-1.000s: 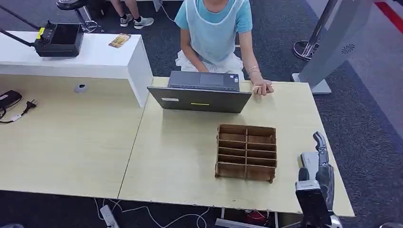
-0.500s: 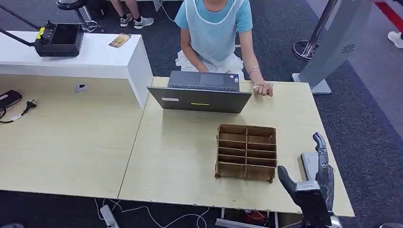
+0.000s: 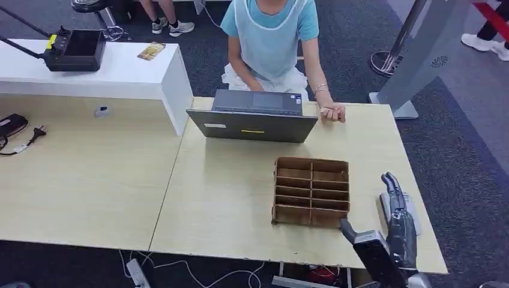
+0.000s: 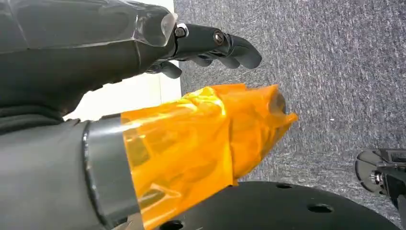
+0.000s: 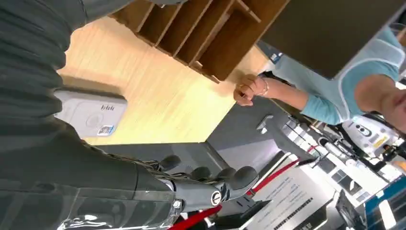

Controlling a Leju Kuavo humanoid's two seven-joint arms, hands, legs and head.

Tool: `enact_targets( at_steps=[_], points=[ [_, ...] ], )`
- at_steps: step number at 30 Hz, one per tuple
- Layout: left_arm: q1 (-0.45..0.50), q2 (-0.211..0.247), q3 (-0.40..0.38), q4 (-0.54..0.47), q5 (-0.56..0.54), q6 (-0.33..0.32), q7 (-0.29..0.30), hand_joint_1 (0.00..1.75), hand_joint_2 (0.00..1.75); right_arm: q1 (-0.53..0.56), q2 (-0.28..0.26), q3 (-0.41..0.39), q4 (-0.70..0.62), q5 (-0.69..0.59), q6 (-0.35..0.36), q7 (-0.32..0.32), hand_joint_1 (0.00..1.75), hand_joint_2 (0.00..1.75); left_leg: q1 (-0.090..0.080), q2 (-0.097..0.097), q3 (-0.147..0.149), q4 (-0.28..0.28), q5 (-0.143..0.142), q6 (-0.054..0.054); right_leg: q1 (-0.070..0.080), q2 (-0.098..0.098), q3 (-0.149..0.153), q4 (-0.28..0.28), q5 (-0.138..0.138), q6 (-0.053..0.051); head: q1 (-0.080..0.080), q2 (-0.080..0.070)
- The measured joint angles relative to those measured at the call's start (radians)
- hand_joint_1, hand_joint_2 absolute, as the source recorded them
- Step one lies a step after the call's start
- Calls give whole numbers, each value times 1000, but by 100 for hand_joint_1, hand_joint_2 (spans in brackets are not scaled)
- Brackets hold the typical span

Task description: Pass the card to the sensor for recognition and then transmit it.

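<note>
Far left, a white counter [image 3: 120, 75] carries a black controller [image 3: 75, 51] and a small yellow-brown card [image 3: 150, 51]; below it, on the pale wood tabletop [image 3: 90, 180], a black plug and cable [image 3: 30, 137] lie at the edge; whether that card is the task's card cannot be told.

Left hand [image 4: 143, 86]: seen from its wrist view above grey carpet, dark fingers [image 4: 230, 45] curled loosely with nothing in them; thumb wrapped in orange film [image 4: 201, 143]; released, holding nothing.

Centre: an open grey laptop [image 3: 255, 117] at the far edge of the tabletop, its lid back toward the robot; a person in a light blue top [image 3: 270, 30] sits behind it, one hand [image 3: 332, 111] resting on the tabletop just beside the laptop.

Nearer the robot, a brown wooden compartment rack [image 3: 311, 192] stands on the tabletop.

Right: a pale grey sensor box [image 5: 91, 112] lies flat near the tabletop's right edge, beside the rack; right hand [image 3: 396, 225] hovers over it, fingers extended and apart, thumb out toward the rack; grasping nothing.
</note>
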Motion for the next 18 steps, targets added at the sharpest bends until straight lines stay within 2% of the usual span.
enact_targets(
  at_steps=[4, 6, 8, 18],
  points=[
    [0, 0, 0, 0, -3, -1, 8, 0, 0, -1, -21, 19, 16, 102, 2, 63, 0, 175, 0, 0, 0, 0, 0, 0, 0, 0, 0, 0, 0, 0, 0, 0],
    [0, 0, 0, 0, -11, -4, 15, 0, 0, -4, -42, 31, 26, 203, 0, 124, 0, 175, 0, 0, 0, 0, 0, 0, 0, 0, 0, 0, 0, 0, 0, 0],
    [0, 0, 0, 0, -15, -7, 18, 0, 0, -8, -60, 38, 35, 272, 0, 156, 0, 175, 0, 0, 0, 0, 0, 0, 0, 0, 0, 0, 0, 0, 0, 0],
    [0, 0, 0, 0, -16, -10, 19, 0, 0, -24, -99, 56, 63, 311, 0, 181, 0, 175, 0, 0, 0, 0, 0, 0, 0, 0, 0, 0, 0, 0, 0, 0]
  ],
)
